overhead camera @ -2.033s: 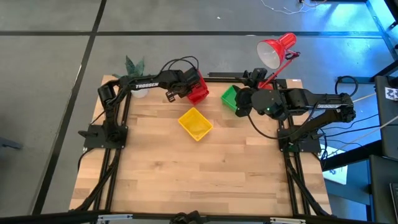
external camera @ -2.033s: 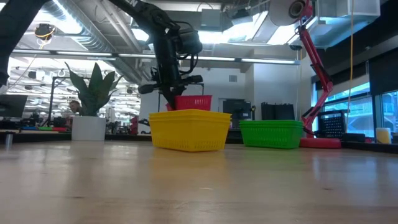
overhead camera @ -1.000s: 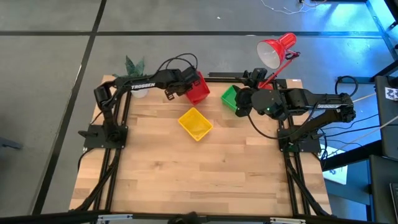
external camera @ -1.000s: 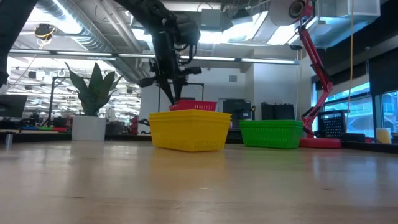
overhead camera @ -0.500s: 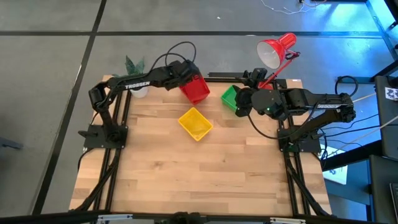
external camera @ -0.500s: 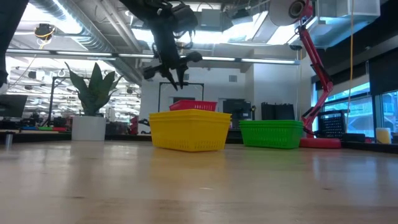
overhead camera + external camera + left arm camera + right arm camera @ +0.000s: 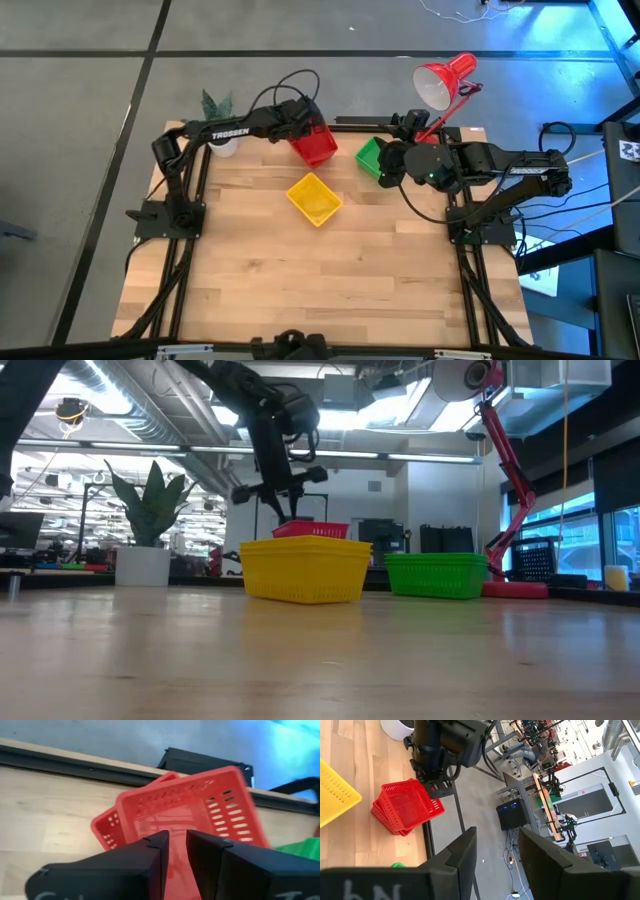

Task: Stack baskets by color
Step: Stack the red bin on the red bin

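Note:
Two red baskets (image 7: 200,805) lie nested and skewed at the table's far edge (image 7: 314,146), the upper one resting in the lower. My left gripper (image 7: 177,840) hangs just over their far-left rim, slightly open with a narrow gap, holding nothing (image 7: 277,510). A yellow basket (image 7: 314,198) stands on the table in front of them. A green basket (image 7: 369,156) sits to the right, partly under my right arm. My right gripper (image 7: 496,845) is raised high above it, open and empty.
A red desk lamp (image 7: 445,80) stands at the far right corner, its base (image 7: 515,588) beside the green basket. A white potted plant (image 7: 216,103) is at the far left corner. The near half of the wooden table (image 7: 330,290) is bare.
My left gripper has risen off the red baskets, rolled about its own line, swung a little toward the far side, then come down a little over them. The red baskets have stayed on the table. My right arm has kept still.

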You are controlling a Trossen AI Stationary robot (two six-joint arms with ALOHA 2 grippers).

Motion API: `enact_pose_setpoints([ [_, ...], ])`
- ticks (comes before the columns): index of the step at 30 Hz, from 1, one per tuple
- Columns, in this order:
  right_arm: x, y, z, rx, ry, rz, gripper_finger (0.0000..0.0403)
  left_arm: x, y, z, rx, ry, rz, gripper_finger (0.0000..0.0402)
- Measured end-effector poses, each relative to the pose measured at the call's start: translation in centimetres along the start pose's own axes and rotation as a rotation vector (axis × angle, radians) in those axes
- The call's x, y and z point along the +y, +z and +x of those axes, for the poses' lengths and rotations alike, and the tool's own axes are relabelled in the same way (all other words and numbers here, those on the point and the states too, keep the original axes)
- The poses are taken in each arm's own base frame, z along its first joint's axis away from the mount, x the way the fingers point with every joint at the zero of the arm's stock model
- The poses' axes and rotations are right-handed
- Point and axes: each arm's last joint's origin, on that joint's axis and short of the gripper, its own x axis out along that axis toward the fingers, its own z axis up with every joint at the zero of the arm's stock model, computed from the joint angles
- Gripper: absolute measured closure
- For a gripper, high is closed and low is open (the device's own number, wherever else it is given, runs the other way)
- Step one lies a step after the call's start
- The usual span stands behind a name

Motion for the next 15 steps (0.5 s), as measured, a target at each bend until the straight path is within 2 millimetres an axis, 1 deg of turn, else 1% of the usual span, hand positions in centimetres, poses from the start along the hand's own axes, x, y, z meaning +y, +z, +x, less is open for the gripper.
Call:
enact_pose_setpoints([
  [8, 0.0, 0.0, 0.0, 0.000, 0.000, -0.002, 0.0257, 0.5, 0.4, 0.3, 0.001, 0.033, 0.010, 0.0344],
  [15, 0.0, 0.0, 0.0, 0.000, 0.000, -0.003, 0.0257, 1.1, 0.1, 0.2, 0.038, 0.088, 0.037, 0.0344],
])
